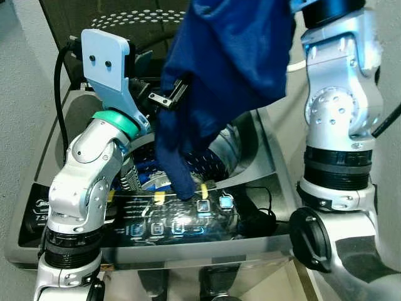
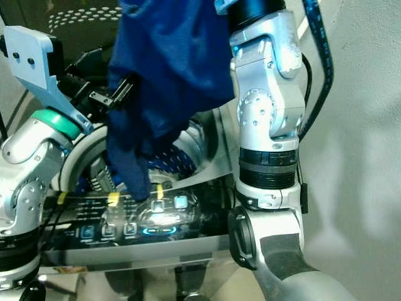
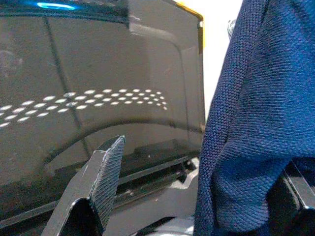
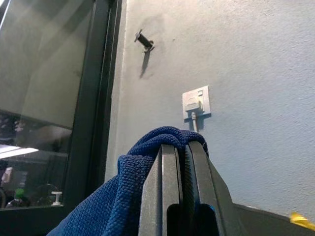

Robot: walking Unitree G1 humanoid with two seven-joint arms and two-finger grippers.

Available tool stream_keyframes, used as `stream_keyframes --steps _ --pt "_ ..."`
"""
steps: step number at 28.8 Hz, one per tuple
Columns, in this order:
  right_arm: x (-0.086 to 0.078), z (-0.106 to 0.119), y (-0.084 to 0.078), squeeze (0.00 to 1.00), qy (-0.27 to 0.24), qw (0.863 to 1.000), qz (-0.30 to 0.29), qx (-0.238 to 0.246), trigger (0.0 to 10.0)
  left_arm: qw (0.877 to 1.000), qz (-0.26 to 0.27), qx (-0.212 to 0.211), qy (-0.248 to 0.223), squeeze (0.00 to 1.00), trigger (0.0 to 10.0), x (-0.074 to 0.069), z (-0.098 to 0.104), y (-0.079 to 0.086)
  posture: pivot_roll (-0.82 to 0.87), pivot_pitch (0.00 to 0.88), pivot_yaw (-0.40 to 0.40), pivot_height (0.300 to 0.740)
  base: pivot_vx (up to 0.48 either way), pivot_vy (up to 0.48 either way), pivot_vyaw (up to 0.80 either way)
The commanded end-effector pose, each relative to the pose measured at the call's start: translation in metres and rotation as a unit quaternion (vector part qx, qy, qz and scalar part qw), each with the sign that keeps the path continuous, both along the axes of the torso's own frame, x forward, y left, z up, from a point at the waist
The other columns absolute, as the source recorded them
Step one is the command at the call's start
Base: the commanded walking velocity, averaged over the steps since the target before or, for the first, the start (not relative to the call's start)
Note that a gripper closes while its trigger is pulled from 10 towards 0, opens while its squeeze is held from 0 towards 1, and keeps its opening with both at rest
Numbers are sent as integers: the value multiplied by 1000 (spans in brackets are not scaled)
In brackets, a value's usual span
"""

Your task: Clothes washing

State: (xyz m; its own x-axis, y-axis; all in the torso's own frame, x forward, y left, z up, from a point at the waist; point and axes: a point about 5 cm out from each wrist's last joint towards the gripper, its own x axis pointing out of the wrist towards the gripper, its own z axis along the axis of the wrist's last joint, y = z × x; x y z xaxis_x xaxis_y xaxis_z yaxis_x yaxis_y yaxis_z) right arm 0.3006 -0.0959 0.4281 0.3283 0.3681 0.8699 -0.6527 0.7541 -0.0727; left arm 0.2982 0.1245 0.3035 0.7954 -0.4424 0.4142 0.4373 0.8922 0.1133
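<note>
One blue garment (image 1: 232,56), hanging above the open drum of one washing machine (image 1: 263,157), pinched in the closed right tool (image 4: 179,162). Left tool (image 3: 197,196) spread open beside the cloth. Risk: the trailing end drapes over the control panel (image 1: 182,219) and may snag outside the drum.

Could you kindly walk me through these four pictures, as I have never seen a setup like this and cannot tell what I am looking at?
It is a humanoid robot with two silver arms, standing at a top-loading washing machine whose lid is up. Two pictures come from its head, looking down; the other two come from cameras on its wrists. The right gripper is clamped on a dark blue garment, holding it so it hangs over the drum. The left gripper sits open beside the cloth. Nearest the robot lies the lit control panel.
</note>
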Motion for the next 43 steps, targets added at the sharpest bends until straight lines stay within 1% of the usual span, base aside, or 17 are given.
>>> stream_keyframes --steps 1,20,21,23,24,26,30,31,33,34,35,36,37,39,40,41,43 --pt "1 1 2 0 4 1000 11 -6 10000 1000 14 2 -9 0 10000 -1 5 5 42 10 18 740 0 0 0" --pt "3 -5 6 0 7 1000 11 -21 10000 1000 19 1 -15 0 10000 2 8 4 43 1 19 740 0 0 0" --pt "3 -6 9 0 0 999 13 -40 10000 999 -23 22 -14 0 10000 -4 6 1 44 0 20 740 0 0 0" --pt "1 -6 13 0 -16 997 27 -75 10000 990 -131 55 2 0 10000 -23 -1 -4 46 1 23 740 0 0 0" --pt "1 -6 13 0 -16 997 27 -75 10000 990 -131 55 2 0 10000 -23 -1 -4 46 1 23 740 0 0 0" --pt "-12 4 16 0 -50 991 87 -93 10000 974 -217 50 30 0 10000 -35 -10 -10 48 1 23 740 0 0 0" --pt "-18 9 16 0 -65 986 114 -98 10000 969 -239 44 40 0 10000 -36 -14 -14 48 1 23 740 0 0 0" --pt "-23 11 16 0 -75 982 139 -105 10000 976 -210 37 48 0 10000 -24 -17 -16 39 2 24 740 0 0 0" --pt "-25 5 15 0 -70 978 139 -138 10000 994 -94 17 51 0 10000 9 -15 -7 26 8 27 740 0 0 0" --pt "-25 5 15 0 -70 978 139 -138 10000 994 -94 17 51 0 10000 9 -15 -7 26 8 27 740 0 0 0" --pt "-21 -4 15 0 -55 977 124 -162 10000 998 -41 2 49 0 10000 21 -9 3 26 8 27 740 0 0 0" --pt "-21 -4 15 0 -55 977 124 -162 10000 998 -41 2 49 0 10000 21 -9 3 26 8 27 740 0 0 0" --pt "-5 -24 16 0 -13 977 71 -200 10000 998 38 -18 38 0 10000 33 0 24 22 19 34 740 0 0 0" --pt "-5 -24 16 0 -13 977 71 -200 10000 998 38 -18 38 0 10000 33 0 24 22 19 34 740 0 0 0" --pt "30 -67 21 0 73 963 -39 -255 10000 992 118 -20 34 0 10000 36 5 52 37 30 36 740 0 0 0" --pt "30 -67 21 0 73 963 -39 -255 10000 992 118 -20 34 0 10000 36 5 52 37 30 36 740 0 0 0" --pt "50 -90 29 0 112 946 -100 -288 10000 993 98 1 59 0 10000 27 -7 51 45 36 36 740 0 0 0"
